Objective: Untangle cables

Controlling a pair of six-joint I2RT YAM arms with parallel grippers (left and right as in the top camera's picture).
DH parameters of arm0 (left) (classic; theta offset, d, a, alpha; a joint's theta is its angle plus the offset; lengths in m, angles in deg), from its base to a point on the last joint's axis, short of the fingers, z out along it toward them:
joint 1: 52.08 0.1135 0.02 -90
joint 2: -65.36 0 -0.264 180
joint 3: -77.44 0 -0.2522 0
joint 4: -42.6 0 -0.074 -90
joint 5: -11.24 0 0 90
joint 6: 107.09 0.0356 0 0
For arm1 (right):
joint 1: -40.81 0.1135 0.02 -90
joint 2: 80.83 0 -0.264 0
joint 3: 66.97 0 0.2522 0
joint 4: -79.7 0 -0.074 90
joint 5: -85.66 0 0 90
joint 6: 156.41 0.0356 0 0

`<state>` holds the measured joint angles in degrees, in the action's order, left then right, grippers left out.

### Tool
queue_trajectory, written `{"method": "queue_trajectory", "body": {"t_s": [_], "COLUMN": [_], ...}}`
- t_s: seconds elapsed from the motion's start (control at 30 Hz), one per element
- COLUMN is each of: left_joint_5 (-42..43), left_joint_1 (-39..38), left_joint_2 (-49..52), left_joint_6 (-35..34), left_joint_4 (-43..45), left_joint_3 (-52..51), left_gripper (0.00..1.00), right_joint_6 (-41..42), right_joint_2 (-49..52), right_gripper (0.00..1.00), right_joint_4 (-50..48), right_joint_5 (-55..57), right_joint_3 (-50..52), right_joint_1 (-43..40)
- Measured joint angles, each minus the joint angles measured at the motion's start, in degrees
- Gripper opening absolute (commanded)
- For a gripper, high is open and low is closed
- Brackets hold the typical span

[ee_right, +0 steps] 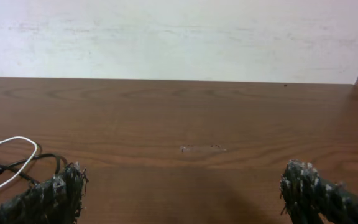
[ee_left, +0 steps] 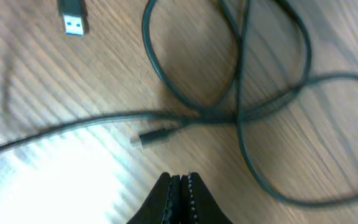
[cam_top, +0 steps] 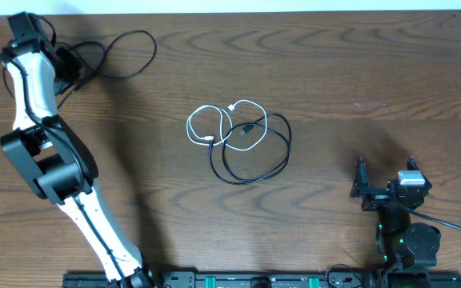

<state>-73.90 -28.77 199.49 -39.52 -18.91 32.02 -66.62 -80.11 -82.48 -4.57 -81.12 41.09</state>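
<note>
Left pincer [ee_left: 179, 186] hovered pressed together, pinching nothing, above one thin black cord [ee_left: 229, 116] in the wooden tabletop's [cam_top: 358, 72] far-left corner, set apart, I'd judge, as already freed. The short white cord [cam_top: 190, 128] and second black cord [cam_top: 288, 142] lay looped together mid-tabletop. Right pincer [ee_right: 185, 196] sat spread, empty. No container anywhere.

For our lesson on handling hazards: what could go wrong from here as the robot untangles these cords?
1. The thin white cord and thin black cord overlap; pulling either may drag both or tighten the tangle.
2. The second thin black cord crosses itself near the shut left gripper; tugging one strand could cinch a knot.
</note>
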Motion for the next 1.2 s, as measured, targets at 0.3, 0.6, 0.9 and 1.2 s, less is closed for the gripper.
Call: {"method": "queue_trajectory", "body": {"t_s": [0.3, 0.6, 0.9, 1.2], "left_joint_5": [-13.84, -16.26, -13.46, -13.14], "left_joint_1": [-0.37, 4.87, 5.11, 5.60], "left_joint_2": [-1.55, 0.15, 0.74, 3.39], "left_joint_6": [-0.31, 1.44, 4.81, 8.92], "left_joint_4": [-7.93, -3.06, 1.01, 9.20], "left_joint_3": [-4.26, -11.08, -11.08, -10.84], "left_gripper": [0.08, 0.08, 0.08, 0.08], "right_joint_6": [0.00, 0.00, -0.02, -0.02], "right_joint_2": [0.00, 0.00, 0.00, 0.02], "right_gripper": [0.99, 0.99, 0.99, 0.99], "right_joint_4": [0.00, 0.00, 0.00, 0.02], "right_joint_5": [0.00, 0.00, 0.00, 0.00], "right_joint_3": [-0.02, 0.00, 0.00, 0.00], "right_joint_1": [0.00, 0.00, 0.00, 0.00]}}
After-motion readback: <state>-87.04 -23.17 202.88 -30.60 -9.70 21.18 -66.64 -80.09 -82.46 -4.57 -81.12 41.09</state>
